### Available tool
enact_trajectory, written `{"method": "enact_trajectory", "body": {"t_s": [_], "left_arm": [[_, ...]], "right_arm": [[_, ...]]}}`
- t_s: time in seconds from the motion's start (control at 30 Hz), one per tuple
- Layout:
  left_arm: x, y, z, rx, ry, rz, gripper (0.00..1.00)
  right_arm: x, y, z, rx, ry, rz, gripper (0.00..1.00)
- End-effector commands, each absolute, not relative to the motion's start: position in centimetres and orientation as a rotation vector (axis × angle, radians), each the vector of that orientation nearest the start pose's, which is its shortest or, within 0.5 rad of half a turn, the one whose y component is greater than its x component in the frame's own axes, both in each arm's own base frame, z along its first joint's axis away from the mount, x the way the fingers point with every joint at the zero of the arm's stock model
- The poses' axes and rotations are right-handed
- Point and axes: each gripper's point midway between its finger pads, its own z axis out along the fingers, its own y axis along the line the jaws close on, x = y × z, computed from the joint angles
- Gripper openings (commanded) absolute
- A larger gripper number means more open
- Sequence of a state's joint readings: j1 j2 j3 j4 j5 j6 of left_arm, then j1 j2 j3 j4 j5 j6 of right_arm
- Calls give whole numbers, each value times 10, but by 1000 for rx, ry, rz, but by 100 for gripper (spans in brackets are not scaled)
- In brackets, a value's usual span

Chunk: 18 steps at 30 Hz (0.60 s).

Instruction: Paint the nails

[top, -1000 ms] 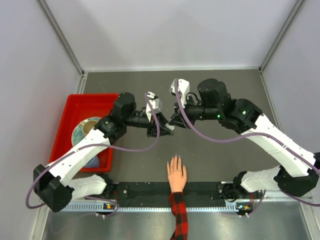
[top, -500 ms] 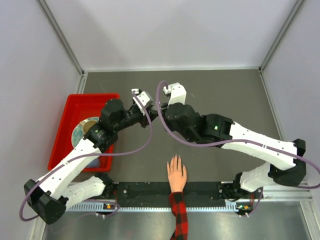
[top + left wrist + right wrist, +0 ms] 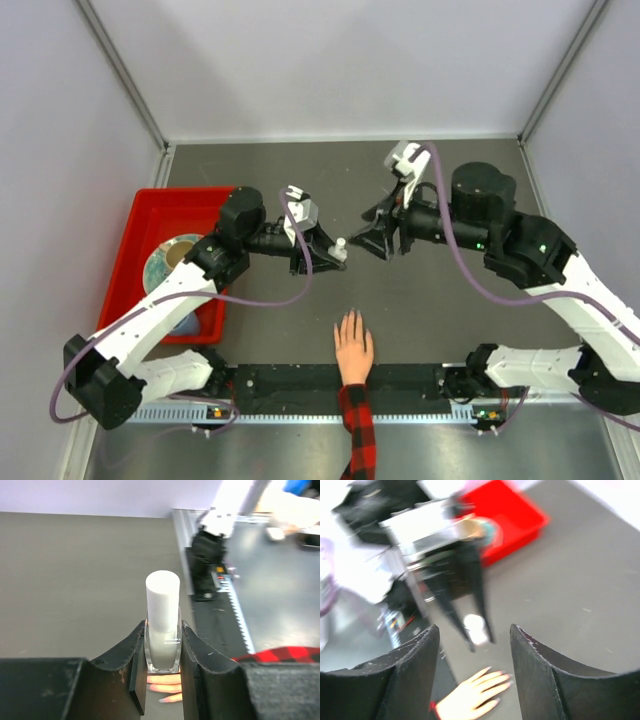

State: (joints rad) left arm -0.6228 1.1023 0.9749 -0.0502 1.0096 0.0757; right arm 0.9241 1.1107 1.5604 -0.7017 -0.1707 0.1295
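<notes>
In the top view, a hand [image 3: 352, 350] with a red-and-black plaid sleeve [image 3: 358, 430] is laid flat on the bench [image 3: 450, 190] at the lower middle of the frame. Its fingers are pointed toward the upper edge. The nails [image 3: 350, 318] are found at the tips of these fingers, and they are pale in colour.

Above the hand, near the centre of the frame, a small glass bottle [image 3: 338, 247] is clamped by its clear body in the left gripper [image 3: 322, 256]. Its white cap [image 3: 162, 597] is left free and sticks out past the fingertips. In the left wrist view, some fingers of the hand are seen just below the bottle.

The right gripper [image 3: 372, 240] is held to the right of the bottle, near it but apart from it. It is opened wide and nothing is held in it. A red tray [image 3: 150, 215] is placed at the left side of the bench.
</notes>
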Motion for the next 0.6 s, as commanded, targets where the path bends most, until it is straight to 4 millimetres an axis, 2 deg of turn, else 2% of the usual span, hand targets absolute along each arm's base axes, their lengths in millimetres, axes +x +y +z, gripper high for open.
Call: {"method": "enact_trajectory", "body": {"t_s": [0.0,0.1,0.2,0.27,0.37,0.47,0.57], "left_arm": [[140,-302,335,1409,1130,-1427,0],[138,-302,335,1417,1124,-1438,0],[139,-302,335,1415,1129,-1437,0],[138,-302,335,1421,1124,-1443,0],[137,-302,334,1420,1130,-1444,0],[140,-302,334,1414,1138,-1431,0],[145,-303,335,1398,1140,-1395,0]], "right_arm": [[137,307,397,-1148,1650,1056,59],[141,309,390,-1163,1672,1036,58],[136,311,387,-1200,1669,1062,49],[136,314,382,-1211,1684,1069,48],[140,315,374,-1242,1689,1036,37],[140,317,372,-1244,1695,1045,20],[142,318,369,-1242,1708,1038,20]]}}
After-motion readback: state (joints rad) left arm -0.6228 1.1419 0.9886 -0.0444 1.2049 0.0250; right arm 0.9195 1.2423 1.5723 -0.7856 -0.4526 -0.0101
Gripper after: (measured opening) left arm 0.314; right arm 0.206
